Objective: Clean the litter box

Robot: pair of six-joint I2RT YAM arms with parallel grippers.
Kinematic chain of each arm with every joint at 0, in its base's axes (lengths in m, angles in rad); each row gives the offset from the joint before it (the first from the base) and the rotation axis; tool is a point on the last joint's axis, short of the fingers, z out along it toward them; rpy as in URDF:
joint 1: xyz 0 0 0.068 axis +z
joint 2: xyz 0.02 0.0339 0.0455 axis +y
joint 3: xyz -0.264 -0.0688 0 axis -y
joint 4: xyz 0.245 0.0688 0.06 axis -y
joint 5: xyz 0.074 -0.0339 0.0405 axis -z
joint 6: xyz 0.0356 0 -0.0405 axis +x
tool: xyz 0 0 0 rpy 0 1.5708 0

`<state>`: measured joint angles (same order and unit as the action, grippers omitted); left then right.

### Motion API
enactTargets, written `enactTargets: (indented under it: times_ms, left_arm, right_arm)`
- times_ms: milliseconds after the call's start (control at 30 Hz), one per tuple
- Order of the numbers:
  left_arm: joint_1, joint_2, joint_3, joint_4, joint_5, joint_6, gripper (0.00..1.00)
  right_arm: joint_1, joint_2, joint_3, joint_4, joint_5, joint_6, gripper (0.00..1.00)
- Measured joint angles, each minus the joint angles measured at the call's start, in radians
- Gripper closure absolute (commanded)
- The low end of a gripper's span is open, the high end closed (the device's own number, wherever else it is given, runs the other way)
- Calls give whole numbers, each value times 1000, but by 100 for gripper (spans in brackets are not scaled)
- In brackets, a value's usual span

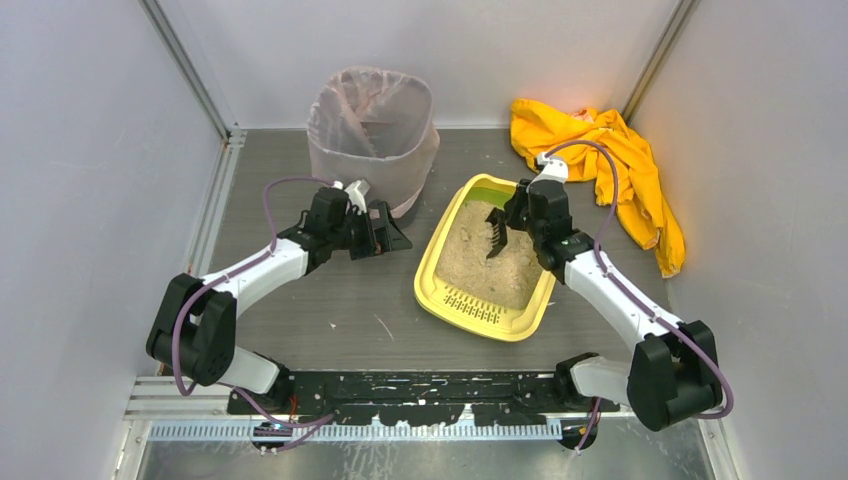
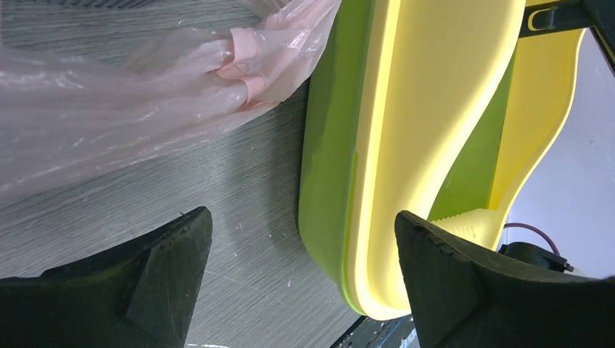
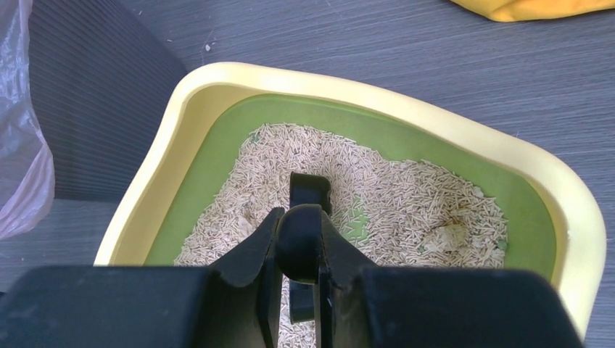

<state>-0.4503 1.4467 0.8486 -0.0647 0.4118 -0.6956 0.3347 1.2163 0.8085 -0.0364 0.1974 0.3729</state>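
The litter box (image 1: 482,313) sits on the grey bench (image 1: 330,310) right of centre, set at an angle, with its slotted yellow ledge towards the arms and its green-lined end towards the back wall. Beige pellet litter (image 3: 406,196) covers most of its floor. A small patch of green floor shows through near the middle, and a pale clump (image 3: 450,236) lies to one side.

The right pincer (image 1: 503,222) hangs over the far half of the box, clenched on the handle of a black scoop (image 1: 496,236). The scoop's slotted blade points down at the litter. The right wrist view shows both fingers pressed tight against the rounded handle, but not whether the blade tip touches the pellets.

The left pincer (image 1: 386,232) is released, its jaws spread wide and grasping nothing. It hovers low over the bench between the box and a tall bin lined with a pinkish translucent bag (image 1: 372,135), close to the bin's base and just beside the box's green outer wall.

A crumpled yellow cloth (image 1: 612,160) lies at the back right, apart from the box.
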Motion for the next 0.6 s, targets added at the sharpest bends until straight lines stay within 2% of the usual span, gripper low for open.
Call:
enactTargets:
  times_ms: [600]
  left_arm:
    - [0, 0, 0, 6, 1, -3, 5]
  right_arm:
    - [-125, -14, -125, 172, -216, 120, 99]
